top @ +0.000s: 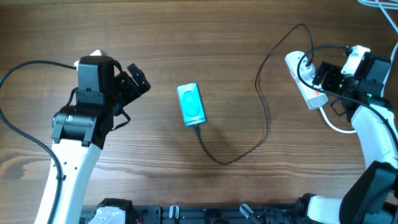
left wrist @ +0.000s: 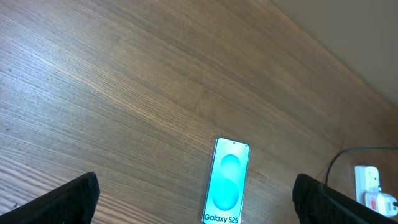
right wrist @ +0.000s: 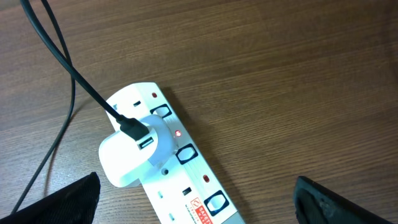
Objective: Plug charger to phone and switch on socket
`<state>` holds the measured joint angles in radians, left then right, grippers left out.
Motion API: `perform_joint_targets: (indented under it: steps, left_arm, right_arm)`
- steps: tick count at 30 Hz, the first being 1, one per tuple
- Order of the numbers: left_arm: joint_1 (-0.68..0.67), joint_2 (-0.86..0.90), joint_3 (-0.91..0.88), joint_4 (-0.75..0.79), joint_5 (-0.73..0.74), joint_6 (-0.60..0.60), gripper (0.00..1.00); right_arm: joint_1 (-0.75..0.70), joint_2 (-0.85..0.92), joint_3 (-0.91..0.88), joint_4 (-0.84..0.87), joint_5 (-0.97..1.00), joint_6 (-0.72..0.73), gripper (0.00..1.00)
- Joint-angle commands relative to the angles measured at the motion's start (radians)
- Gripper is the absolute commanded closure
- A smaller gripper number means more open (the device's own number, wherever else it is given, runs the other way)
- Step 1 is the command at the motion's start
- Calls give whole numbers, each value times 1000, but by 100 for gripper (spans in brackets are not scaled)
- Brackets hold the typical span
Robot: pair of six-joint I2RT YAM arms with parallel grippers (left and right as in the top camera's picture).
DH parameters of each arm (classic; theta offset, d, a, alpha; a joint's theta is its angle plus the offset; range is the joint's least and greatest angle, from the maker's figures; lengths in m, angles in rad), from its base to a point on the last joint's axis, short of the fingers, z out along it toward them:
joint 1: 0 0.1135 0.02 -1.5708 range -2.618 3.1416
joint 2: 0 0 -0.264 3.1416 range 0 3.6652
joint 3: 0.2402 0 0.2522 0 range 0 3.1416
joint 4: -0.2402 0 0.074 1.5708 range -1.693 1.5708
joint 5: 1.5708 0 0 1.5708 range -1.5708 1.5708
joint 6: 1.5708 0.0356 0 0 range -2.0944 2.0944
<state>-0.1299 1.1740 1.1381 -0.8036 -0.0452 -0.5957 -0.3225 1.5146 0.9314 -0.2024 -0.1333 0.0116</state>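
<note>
The phone (top: 191, 104) lies face up mid-table with its teal "Galaxy S25" screen lit, and it also shows in the left wrist view (left wrist: 227, 182). The black charger cable (top: 266, 118) meets the phone's near edge, loops right and runs up to the white adapter (right wrist: 129, 157) plugged into the socket strip (top: 306, 84). In the right wrist view a small red light next to the adapter on the strip (right wrist: 186, 186) glows. My left gripper (top: 133, 92) is open and empty, left of the phone (left wrist: 195, 182). My right gripper (top: 321, 77) is open and empty above the strip (right wrist: 196, 180).
The strip's thick white lead (top: 337, 126) curves off toward my right arm. More white cables (top: 380, 7) cross the far right corner. The strip and its adapter also show at the right edge of the left wrist view (left wrist: 373, 190).
</note>
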Motion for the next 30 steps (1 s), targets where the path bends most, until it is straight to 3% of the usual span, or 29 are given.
perform_joint_targets:
  steps: [1, 5, 17, 30]
  left_arm:
    - [-20, -1, 4, 43, -23, 5, 0]
    - [-30, 1, -53, 216, -18, 5, 0]
    - [-30, 2, -470, 708, 0, 4, 0]
    - [-29, 2, -919, 1099, 2, -68, 0]
  right_arm:
    - [-2, 2, 10, 0, 10, 15, 0]
    - [-2, 2, 10, 0, 10, 16, 1]
    - [-2, 2, 10, 0, 10, 15, 0]
    - [-2, 2, 10, 0, 10, 15, 0]
